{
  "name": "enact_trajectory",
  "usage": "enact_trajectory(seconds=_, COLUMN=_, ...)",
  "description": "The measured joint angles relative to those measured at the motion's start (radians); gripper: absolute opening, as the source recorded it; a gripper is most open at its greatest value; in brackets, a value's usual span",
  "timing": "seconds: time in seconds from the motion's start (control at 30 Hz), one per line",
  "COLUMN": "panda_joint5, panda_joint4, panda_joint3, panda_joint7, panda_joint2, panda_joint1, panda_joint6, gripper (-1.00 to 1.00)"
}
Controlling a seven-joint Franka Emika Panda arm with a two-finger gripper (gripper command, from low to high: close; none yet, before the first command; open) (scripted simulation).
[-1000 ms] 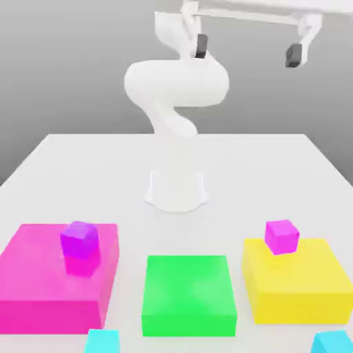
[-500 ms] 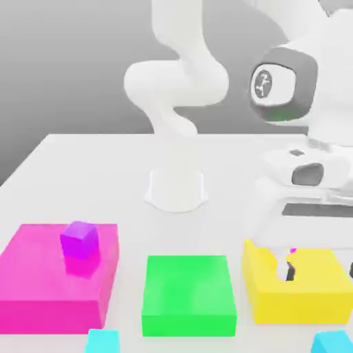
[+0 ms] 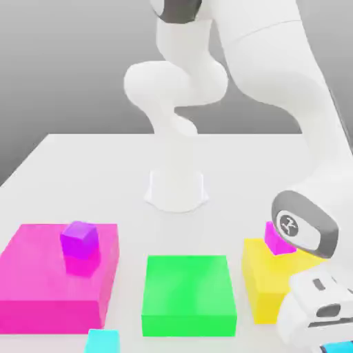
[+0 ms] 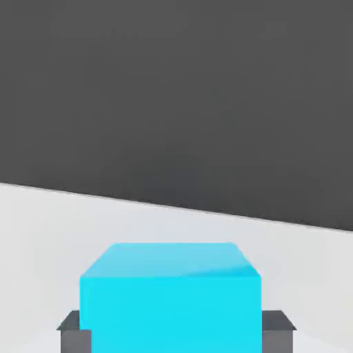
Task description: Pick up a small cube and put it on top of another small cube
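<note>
The gripper [image 4: 172, 331] is closed on a cyan cube [image 4: 171, 296], its dark fingers [image 4: 72, 329] pressing both sides. Taking the green block [image 3: 185, 293] as landmark: a yellow block [image 3: 265, 286] sits beside it carrying a magenta cube [image 3: 276, 239], partly hidden behind the arm [image 3: 303, 227]; a pink block [image 3: 48, 279] on its other side bears a purple cube [image 3: 79, 240].

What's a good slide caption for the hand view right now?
Tool shut on a cyan cube, dark fingers flanking its sides, above the white table.
</note>
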Motion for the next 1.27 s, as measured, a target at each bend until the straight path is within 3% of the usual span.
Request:
enact_trajectory(seconds=0.23, panda_joint5=0.07, panda_joint4=-0.054, panda_joint3=0.034, panda_joint7=-0.022, panda_joint2=-0.151, panda_joint1=-0.058, panda_joint6=-0.098, gripper=-1.0)
enact_trajectory(seconds=0.97, panda_joint5=0.282, panda_joint4=-0.597, panda_joint3=-0.336, panda_joint7=0.445, panda_joint2=-0.908, panda_joint1=-0.561, panda_joint6=-0.278, gripper=-1.0)
enact_trajectory(seconds=1.13, panda_joint5=0.301, panda_joint4=-0.668, panda_joint3=-0.364, panda_joint7=0.472, panda_joint2=-0.84, panda_joint1=-0.594, panda_joint6=-0.132, gripper=-1.0)
enact_trajectory(seconds=1.17, panda_joint5=0.304, panda_joint4=-0.677, panda_joint3=-0.365, panda_joint7=0.47, panda_joint2=-0.808, panda_joint1=-0.593, panda_joint6=-0.09, gripper=1.0)
enact_trajectory(seconds=1.27, panda_joint5=0.304, panda_joint4=-0.677, panda_joint3=-0.365, panda_joint7=0.47, panda_joint2=-0.808, panda_joint1=-0.593, panda_joint6=-0.09, gripper=1.0)
